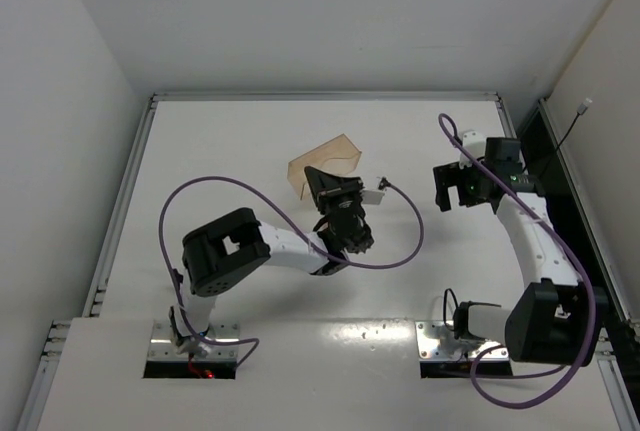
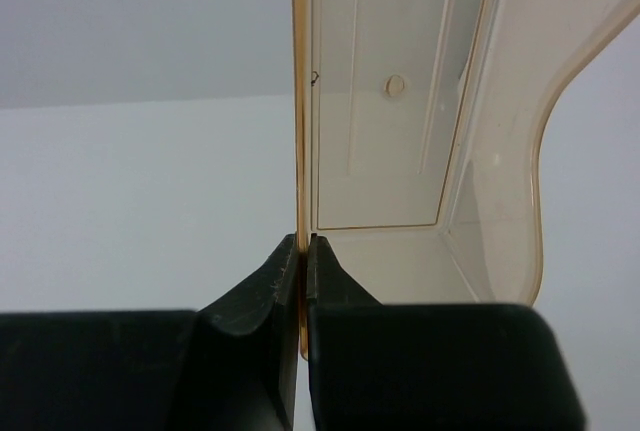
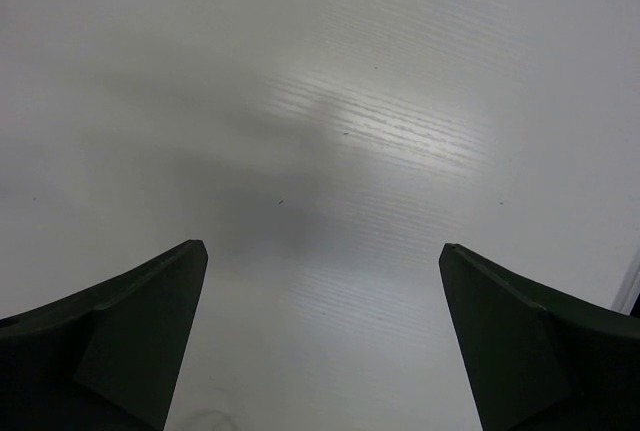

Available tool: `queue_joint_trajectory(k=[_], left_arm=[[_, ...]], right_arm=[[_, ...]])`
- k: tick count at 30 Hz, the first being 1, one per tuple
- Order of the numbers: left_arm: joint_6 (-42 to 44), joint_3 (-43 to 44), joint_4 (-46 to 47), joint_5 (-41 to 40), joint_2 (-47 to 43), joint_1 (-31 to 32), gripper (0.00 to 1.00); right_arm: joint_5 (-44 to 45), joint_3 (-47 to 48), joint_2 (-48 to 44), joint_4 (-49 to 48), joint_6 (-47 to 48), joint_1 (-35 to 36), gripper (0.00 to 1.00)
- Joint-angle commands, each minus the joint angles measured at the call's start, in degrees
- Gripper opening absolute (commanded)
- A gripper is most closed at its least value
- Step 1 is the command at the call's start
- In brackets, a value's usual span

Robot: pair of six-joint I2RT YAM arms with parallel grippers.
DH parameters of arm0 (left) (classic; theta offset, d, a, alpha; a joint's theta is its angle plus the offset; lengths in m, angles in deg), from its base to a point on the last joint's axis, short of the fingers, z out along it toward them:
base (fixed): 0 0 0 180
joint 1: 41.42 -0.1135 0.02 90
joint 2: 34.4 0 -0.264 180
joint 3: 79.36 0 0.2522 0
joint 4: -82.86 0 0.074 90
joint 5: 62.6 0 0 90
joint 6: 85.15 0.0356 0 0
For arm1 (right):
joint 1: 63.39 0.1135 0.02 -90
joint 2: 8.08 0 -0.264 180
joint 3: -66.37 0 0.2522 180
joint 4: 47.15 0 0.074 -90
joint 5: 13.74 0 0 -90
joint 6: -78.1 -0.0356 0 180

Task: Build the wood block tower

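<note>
Your left gripper [image 2: 302, 246] clamps the thin wall of the amber tray [image 2: 380, 181] ahead (stiff, light, probably slippery; blocks unseen), right gripper [image 3: 322, 261] released.

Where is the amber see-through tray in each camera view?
Top external: amber tray just above picture centre.
Left wrist: tray fills the upper right, one wall edge-on up the middle.
Right wrist: not in it; only white table shows.
Shared landmark: left end effector, shut on the tray's wall, in top and left wrist views.
</note>
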Motion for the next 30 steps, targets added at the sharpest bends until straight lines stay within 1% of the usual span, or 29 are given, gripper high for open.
queue_joint_trajectory(k=[1, 7, 9, 11, 13, 14, 16, 18, 19, 20, 22, 23, 24, 26, 27, 28, 29, 30], left_arm=[[1.68, 1.13, 32.01, -15.54, -4.04, 2.08, 0.0], [3.88, 3.58, 32.01, -15.54, -8.26, 5.78, 0.0], [4.68, 3.59, 32.01, -15.54, -9.5, 5.78, 0.0], [4.68, 5.78, 32.01, -15.54, -11.69, 5.78, 0.0], [7.13, 8.58, 32.01, -15.54, -13.36, 5.26, 0.0], [7.83, 11.91, 32.01, -15.54, -13.37, 5.26, 0.0], [10.21, 15.87, 32.01, -15.54, -14.16, 5.26, 0.0], [13.27, 21.5, 32.01, -15.54, -14.16, 5.26, 0.0], [13.81, 23.35, 32.01, -15.54, -14.16, 5.26, 0.0], [15.21, 27.11, 32.01, -15.54, -14.16, 5.26, 0.0], [19.85, 31.78, 32.01, -15.54, -13.29, 6.57, 0.0], [21.27, 33.89, 32.01, -15.54, -13.28, 6.58, 0.0], [23.03, 38.0, 32.01, -15.54, -12.41, 7.97, 0.0], [28.82, 42.85, 32.01, -15.54, -10.3, 8.59, 0.0], [31.11, 47.66, 32.01, -15.54, -9.34, 8.6, 0.0], [37.22, 50.67, 32.01, -15.54, -7.93, 8.6, 0.0], [40.59, 53.92, 32.01, -15.54, -4.44, 8.6, 0.0], [42.97, 60.22, 32.01, -15.54, -3.27, 8.6, 0.0]], right_arm=[[-1.65, 2.57, 0.88, -0.4, -1.01, 0.26, 1.0], [-2.79, 4.85, 2.91, 0.65, -1.01, 0.26, 1.0], [-3.31, 4.86, 3.61, 0.65, -1.01, 0.79, 1.0], [-3.92, 5.38, 4.66, 0.65, -1.01, 0.79, 0.98], [-4.54, 5.38, 5.19, 1.18, -1.01, 0.79, 0.97], [-5.24, 5.38, 5.19, 1.18, -0.49, 0.79, 0.97], [-5.25, 5.91, 5.81, 1.18, -0.49, 0.79, 0.97], [-7.53, 6.52, 6.59, 1.7, 0.21, 0.79, 1.0], [-8.58, 6.53, 7.3, 1.7, 0.74, 0.79, 1.0], [-11.11, 7.14, 7.3, 2.31, 0.74, 0.79, 1.0], [-14.19, 7.66, 8.97, 2.85, 1.53, 0.79, 1.0], [-14.21, 7.67, 9.5, 2.85, 2.06, 0.79, 1.0], [-14.91, 7.67, 9.5, 3.37, 2.06, 0.79, 1.0], [-15.44, 8.2, 10.72, 3.37, 2.67, 0.79, 1.0], [-15.44, 8.72, 10.73, 3.37, 2.68, 0.79, 1.0], [-15.44, 8.72, 11.34, 3.9, 2.68, 0.79, 1.0], [-16.14, 9.33, 12.04, 3.9, 2.68, 0.79, 1.0], [-16.15, 9.34, 12.05, 3.9, 2.68, 0.79, 1.0]])
